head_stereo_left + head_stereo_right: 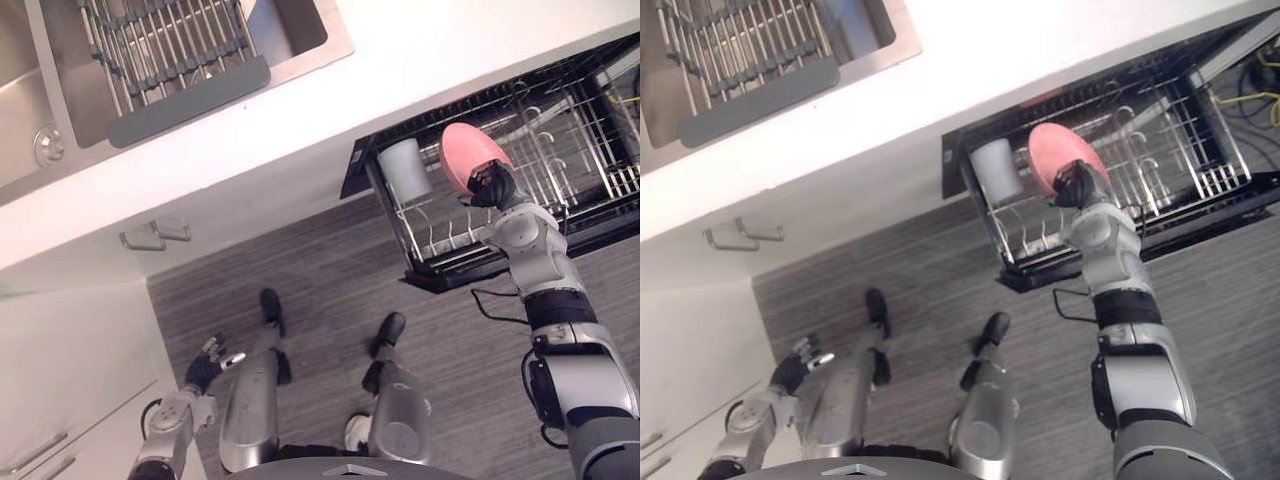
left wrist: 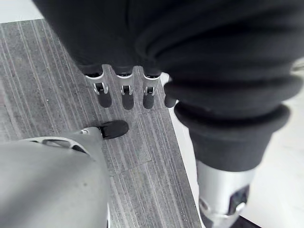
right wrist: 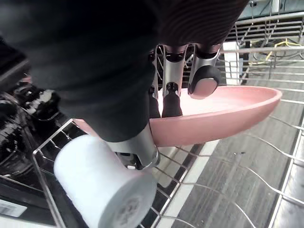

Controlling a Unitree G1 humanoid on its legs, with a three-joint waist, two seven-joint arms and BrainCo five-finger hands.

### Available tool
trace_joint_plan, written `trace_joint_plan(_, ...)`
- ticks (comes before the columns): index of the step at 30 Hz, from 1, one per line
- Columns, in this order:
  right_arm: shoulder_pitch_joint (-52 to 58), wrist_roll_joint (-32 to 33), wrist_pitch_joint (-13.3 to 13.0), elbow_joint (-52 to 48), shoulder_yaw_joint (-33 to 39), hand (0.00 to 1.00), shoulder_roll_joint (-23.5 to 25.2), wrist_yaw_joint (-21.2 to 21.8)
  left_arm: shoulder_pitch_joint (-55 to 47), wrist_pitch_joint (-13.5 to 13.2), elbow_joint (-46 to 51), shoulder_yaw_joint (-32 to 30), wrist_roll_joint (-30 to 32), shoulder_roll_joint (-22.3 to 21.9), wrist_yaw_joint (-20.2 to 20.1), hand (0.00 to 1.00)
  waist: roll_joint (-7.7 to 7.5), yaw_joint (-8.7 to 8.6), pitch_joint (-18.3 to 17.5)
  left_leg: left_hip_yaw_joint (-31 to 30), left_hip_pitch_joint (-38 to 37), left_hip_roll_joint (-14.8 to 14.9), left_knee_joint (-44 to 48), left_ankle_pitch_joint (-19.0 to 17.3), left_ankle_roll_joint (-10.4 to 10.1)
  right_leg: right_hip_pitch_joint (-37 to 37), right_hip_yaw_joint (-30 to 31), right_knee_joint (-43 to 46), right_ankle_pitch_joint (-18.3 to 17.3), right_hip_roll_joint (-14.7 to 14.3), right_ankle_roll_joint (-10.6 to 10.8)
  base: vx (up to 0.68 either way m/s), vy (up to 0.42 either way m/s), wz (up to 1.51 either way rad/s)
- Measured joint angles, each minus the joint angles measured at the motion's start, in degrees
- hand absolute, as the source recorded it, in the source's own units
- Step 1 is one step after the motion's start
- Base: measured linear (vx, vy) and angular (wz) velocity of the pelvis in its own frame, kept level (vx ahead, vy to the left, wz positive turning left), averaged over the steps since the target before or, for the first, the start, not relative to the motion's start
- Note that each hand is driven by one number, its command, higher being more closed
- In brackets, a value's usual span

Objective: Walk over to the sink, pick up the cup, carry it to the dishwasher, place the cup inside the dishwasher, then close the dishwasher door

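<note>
- Pink shallow bowl [image 1: 466, 150], rather than a cup, is pinched by the right robot hand [image 1: 492, 186] above the dishwasher's wire rack [image 1: 585, 150], beside a white cylindrical cup [image 1: 405, 170].
- Placing step: the next move likely calls for lowering it between the tines, then releasing.
- Left robot hand [image 1: 207, 366] hangs relaxed.

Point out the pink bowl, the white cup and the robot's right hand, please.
pink bowl [image 1: 462, 148]: left eye view, the middle of its pink surface.
white cup [image 1: 405, 170]: left eye view, its side wall.
right hand [image 1: 492, 186]: left eye view, its dark back, fingers on the bowl's rim.
</note>
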State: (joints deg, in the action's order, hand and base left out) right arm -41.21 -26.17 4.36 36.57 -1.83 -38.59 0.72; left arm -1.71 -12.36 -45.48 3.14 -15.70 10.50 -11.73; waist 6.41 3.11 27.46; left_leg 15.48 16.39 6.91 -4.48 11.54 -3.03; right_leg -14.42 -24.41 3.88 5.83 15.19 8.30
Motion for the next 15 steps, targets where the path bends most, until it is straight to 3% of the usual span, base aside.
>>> trace_joint_plan(4, -3.7, 3.0, 2.5, 5.4, -0.1, 1.00, -2.2, 0.0, 0.5, 0.0, 0.4, 1.7, -0.6, 0.0, 0.0, 0.00, 1.47, 0.18, 0.7, 0.0, 1.2, -0.5, 0.0, 0.2, 0.2, -1.7, 0.5, 0.5, 0.3, 0.7, 0.1, 0.00, 0.000, 0.00)
trace_joint_plan(5, -4.4, 3.9, 3.2, 6.0, -0.2, 0.00, -2.7, 0.0, 0.6, 0.0, 0.6, 1.9, -1.0, 0.0, 0.0, 0.00, 1.85, 0.17, 0.9, -0.1, 1.4, -0.6, 0.0, 0.3, 0.2, -1.9, 0.5, 0.5, 0.4, 0.7, 0.2, 0.00, 0.000, 0.00)
trace_joint_plan(8, -6.5, 7.1, 5.4, 8.1, -0.2, 0.00, -4.0, -0.3, 0.6, -0.1, 1.3, 3.3, -2.6, 0.0, 0.0, 0.00, 2.70, 0.19, 1.3, -1.5, 1.6, -0.6, 0.0, 0.3, 0.2, -2.4, 0.9, 0.5, 0.5, 0.7, 0.1, 0.00, -0.026, -0.04)
trace_joint_plan(12, -8.2, 13.5, 6.1, 9.6, 0.5, 0.00, -4.9, -2.0, 0.8, -0.1, 1.9, 5.9, -3.4, -0.5, 0.0, 0.00, 3.75, 0.03, 1.5, -1.9, 1.7, -0.9, 0.0, 0.4, 0.1, -3.1, 1.6, 0.8, 0.8, 0.9, 0.2, 0.00, -0.027, -0.07)
trace_joint_plan(15, -8.5, 25.9, 7.3, 9.2, 4.2, 0.00, -4.7, -2.6, 1.0, -0.1, 2.1, 6.2, -3.5, -1.8, 0.0, 0.00, 4.39, -0.01, 1.4, -4.0, 1.6, -1.3, 0.0, 0.7, -0.4, -3.5, 2.0, 1.4, 0.8, 1.4, 0.2, 0.00, -0.036, -0.03)
